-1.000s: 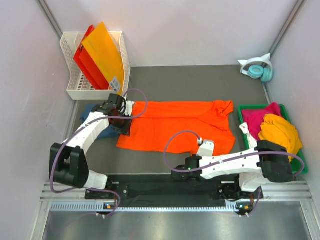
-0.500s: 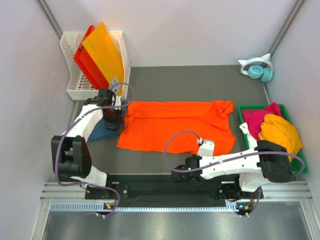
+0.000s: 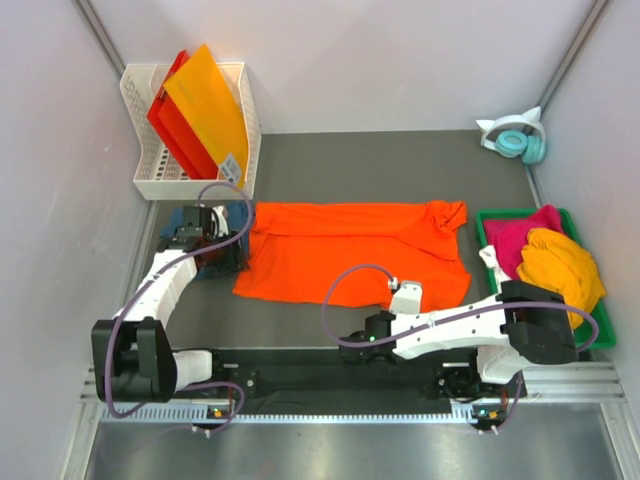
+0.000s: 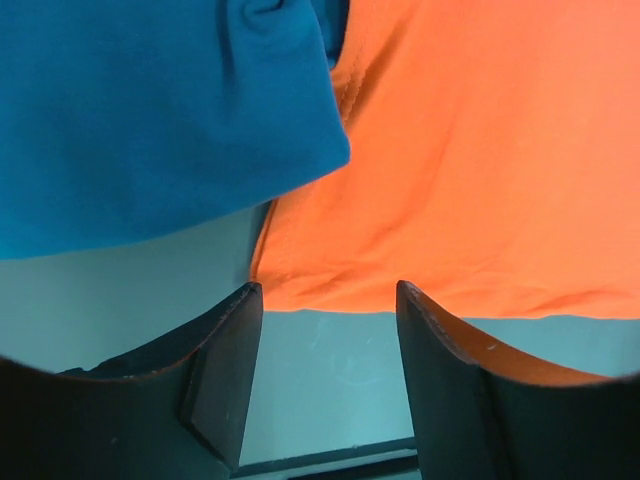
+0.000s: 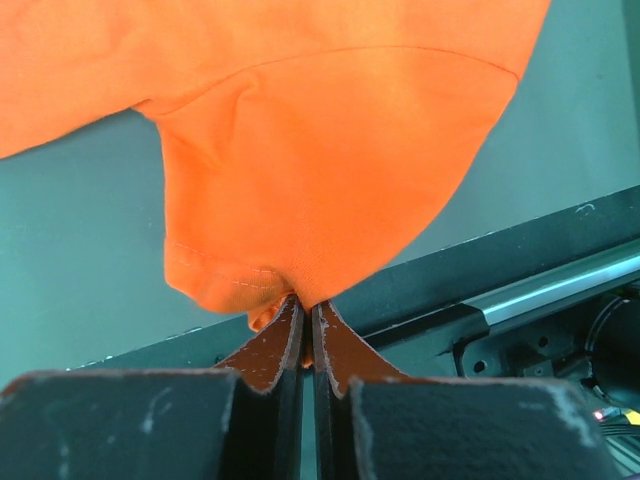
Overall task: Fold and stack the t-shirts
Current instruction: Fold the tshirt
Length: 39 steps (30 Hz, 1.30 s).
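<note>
orange t-shirt [image 3: 350,250]: lay spread flat mid-table [image 3: 380,165], collar end toward the right, a few wrinkles near the collar.
right tool [image 5: 305,322]: closed, pinching a small fold of the orange t-shirt's near edge, toward its right end. The cloth bunched right at the fingertips, close to the table's near edge.
left tool [image 4: 328,300]: open, nothing between the fingers. It sat over bare table just beside the orange t-shirt's near-left corner; the hem showed between and just past the fingertips.
teal t-shirt [image 4: 150,110]: lay at the left of the table, its edge meeting the orange t-shirt's left edge. In the top view it was mostly hidden under the left arm.
green bin [image 3: 605,335]: stood at the right edge of the table, well apart from the left tool.
bin contents: magenta t-shirt [image 3: 520,235] at the far side, yellow-orange t-shirt [image 3: 562,265] bunched on top nearer; a scrap of white cloth [image 3: 490,257] at the bin's left rim.
white basket [image 3: 150,185]: stood at the far-left corner, holding orange and red plastic sheets [image 3: 205,110] leaning upright.
headphones [image 3: 520,140]: lay at the far-right corner.
</note>
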{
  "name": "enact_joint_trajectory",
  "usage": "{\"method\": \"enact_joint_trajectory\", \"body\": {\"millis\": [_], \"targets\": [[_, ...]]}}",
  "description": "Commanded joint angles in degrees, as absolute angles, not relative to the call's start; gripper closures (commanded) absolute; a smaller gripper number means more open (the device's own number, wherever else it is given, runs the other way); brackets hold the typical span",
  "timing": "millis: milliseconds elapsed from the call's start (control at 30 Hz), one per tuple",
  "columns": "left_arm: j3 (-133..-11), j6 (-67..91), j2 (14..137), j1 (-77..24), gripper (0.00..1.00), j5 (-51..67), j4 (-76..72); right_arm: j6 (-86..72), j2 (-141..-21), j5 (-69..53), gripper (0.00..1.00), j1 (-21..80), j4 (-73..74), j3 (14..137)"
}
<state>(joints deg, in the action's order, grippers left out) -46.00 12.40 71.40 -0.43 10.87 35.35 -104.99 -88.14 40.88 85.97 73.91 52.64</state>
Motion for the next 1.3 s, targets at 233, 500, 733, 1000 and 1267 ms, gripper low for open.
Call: {"method": "enact_joint_trajectory", "body": {"millis": [233,500,733,1000,1267], "targets": [[-45.96,17.84,74.97,-0.35,0.40,10.03,30.85,-103.89,-87.98,40.96,1.00,84.20,70.58,52.73],[-45.97,9.07,65.30,-0.35,0.45,-3.68,10.83,-102.22,-88.51,41.22,1.00,83.76,69.52,52.74],[-29.64,-1.84,69.52,1.49,0.43,1.65,-23.26,-97.91,-88.77,42.10,1.00,81.92,69.87,53.97],[-23.65,2.72,81.37,1.67,0.42,4.47,-45.95,-95.36,-85.61,42.01,1.00,79.72,70.31,53.17],[-14.86,0.53,88.32,1.67,0.21,11.24,-66.53,-93.96,-86.31,42.10,1.00,79.45,72.07,55.55]]}}
